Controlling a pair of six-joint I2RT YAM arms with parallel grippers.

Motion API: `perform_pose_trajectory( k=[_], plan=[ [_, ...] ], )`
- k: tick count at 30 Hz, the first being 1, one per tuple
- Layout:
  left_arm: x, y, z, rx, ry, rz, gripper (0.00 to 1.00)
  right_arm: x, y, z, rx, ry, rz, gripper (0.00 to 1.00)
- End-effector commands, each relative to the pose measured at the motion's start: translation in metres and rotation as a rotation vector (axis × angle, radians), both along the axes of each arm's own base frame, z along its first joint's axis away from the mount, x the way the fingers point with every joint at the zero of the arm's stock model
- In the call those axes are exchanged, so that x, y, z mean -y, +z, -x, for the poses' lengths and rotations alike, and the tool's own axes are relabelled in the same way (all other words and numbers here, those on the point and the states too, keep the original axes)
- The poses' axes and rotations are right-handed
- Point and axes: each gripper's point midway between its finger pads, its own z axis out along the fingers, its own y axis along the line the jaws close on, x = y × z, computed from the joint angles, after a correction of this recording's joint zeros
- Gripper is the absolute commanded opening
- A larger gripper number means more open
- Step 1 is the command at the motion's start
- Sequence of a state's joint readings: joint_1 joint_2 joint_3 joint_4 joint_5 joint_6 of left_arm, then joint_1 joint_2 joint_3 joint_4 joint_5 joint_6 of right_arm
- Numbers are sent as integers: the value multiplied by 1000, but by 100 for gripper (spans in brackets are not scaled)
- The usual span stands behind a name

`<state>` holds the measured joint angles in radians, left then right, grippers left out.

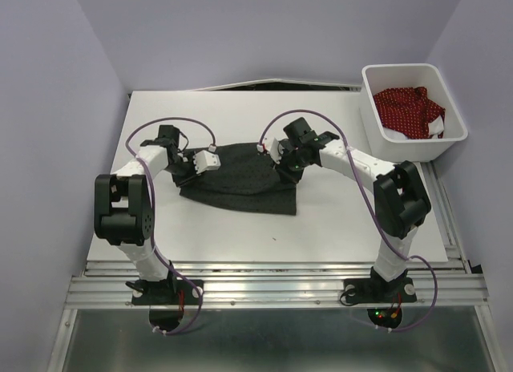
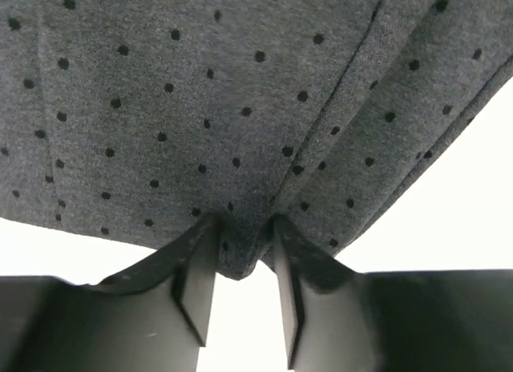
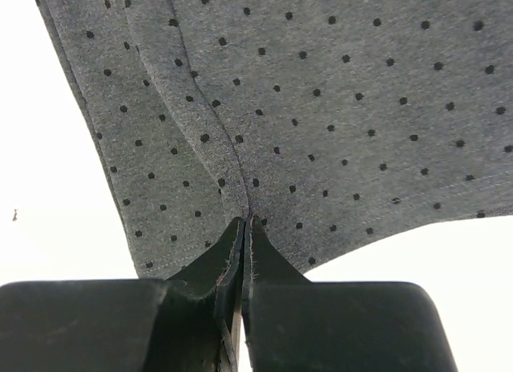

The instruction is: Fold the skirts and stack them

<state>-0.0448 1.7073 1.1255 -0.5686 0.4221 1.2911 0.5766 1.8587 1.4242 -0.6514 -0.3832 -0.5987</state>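
The dark charcoal skirt [image 1: 240,181], dotted with small black spots, lies flat in the middle of the table. My left gripper [image 1: 192,165] is at its left edge. In the left wrist view the left gripper [image 2: 244,224] has its jaws apart, with a small tuck of the skirt [image 2: 200,91] hanging between the fingertips. My right gripper [image 1: 286,165] is at the skirt's upper right edge. In the right wrist view the right gripper [image 3: 244,221] is shut on the cloth [image 3: 337,107], and creases run out from the pinch. The red skirt [image 1: 409,107] is bunched in the bin, with some white cloth [image 1: 437,128] beside it.
The white plastic bin [image 1: 401,67] stands at the table's back right corner. The white tabletop [image 1: 240,236] lies bare in front of the dark skirt. Purple cables loop over both arms.
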Motion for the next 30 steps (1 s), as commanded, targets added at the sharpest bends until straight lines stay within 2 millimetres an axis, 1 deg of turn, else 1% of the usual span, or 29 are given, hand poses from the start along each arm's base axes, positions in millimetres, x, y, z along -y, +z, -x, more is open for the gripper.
perform_pose_trajectory(
  k=[1, 2, 4, 5, 6, 7, 8, 10, 11, 12, 13, 15, 16, 18, 20, 22, 23, 25, 26, 27, 28, 29, 30],
  plan=[
    [0, -4, 10, -7, -30, -12, 35, -4, 12, -5, 31, 0, -10, 1],
    [-3, -5, 10, -5, -22, -22, 27, -4, 13, -7, 38, -7, -9, 1],
    [-3, -4, 5, 11, -15, -26, 19, -4, 15, -8, 44, -9, -8, 1],
    [-4, -3, 3, 18, -7, -28, 9, -5, 19, -10, 53, -12, -10, 1],
    [-3, 1, -2, 27, 7, -19, 3, -5, 20, -11, 57, -13, -11, 1],
    [-3, 5, -6, 39, 20, -13, 0, -6, 23, -12, 63, -15, -16, 1],
    [-3, 14, -12, 60, 36, 1, 0, -7, 28, -13, 70, -18, -24, 1],
    [-3, 26, -20, 87, 58, 20, 0, -7, 34, -15, 80, -20, -31, 1],
    [-2, 39, -29, 117, 68, 34, 0, -8, 40, -15, 85, -19, -36, 1],
    [-3, 45, -31, 125, 72, 35, 0, -7, 43, -14, 88, -19, -35, 1],
    [-3, 49, -30, 119, 76, 36, 0, -7, 47, -14, 92, -19, -38, 1],
    [-2, 66, -33, 144, 71, 45, 0, -5, 53, -10, 88, -16, -37, 1],
    [-1, 75, -29, 153, 66, 46, 0, -5, 60, -8, 97, -11, -47, 1],
    [-1, 82, -25, 167, 59, 48, 0, -2, 64, -2, 85, -10, -47, 1],
    [-2, 87, -16, 178, 45, 44, 0, 1, 66, 4, 77, -5, -46, 1],
    [-2, 87, -7, 166, 35, 38, 0, 3, 64, 11, 59, -2, -49, 1],
    [-3, 83, 0, 155, 32, 33, 0, 4, 61, 16, 46, -3, -49, 1],
    [-5, 73, 6, 134, 32, 20, 0, 5, 54, 22, 17, 0, -54, 1],
    [-7, 66, 9, 119, 35, 9, 0, 7, 44, 28, -11, -3, -47, 1],
    [-10, 53, 15, 89, 38, -9, 0, 7, 36, 31, -36, -3, -43, 1],
    [-12, 46, 15, 82, 39, -17, 0, 2, 29, 38, -59, 14, -43, 1],
    [-14, 36, 18, 55, 42, -25, 0, 3, 22, 40, -77, 10, -38, 1],
    [-15, 25, 23, 26, 50, -32, 0, 1, 10, 46, -98, 17, -30, 1]
  ],
)
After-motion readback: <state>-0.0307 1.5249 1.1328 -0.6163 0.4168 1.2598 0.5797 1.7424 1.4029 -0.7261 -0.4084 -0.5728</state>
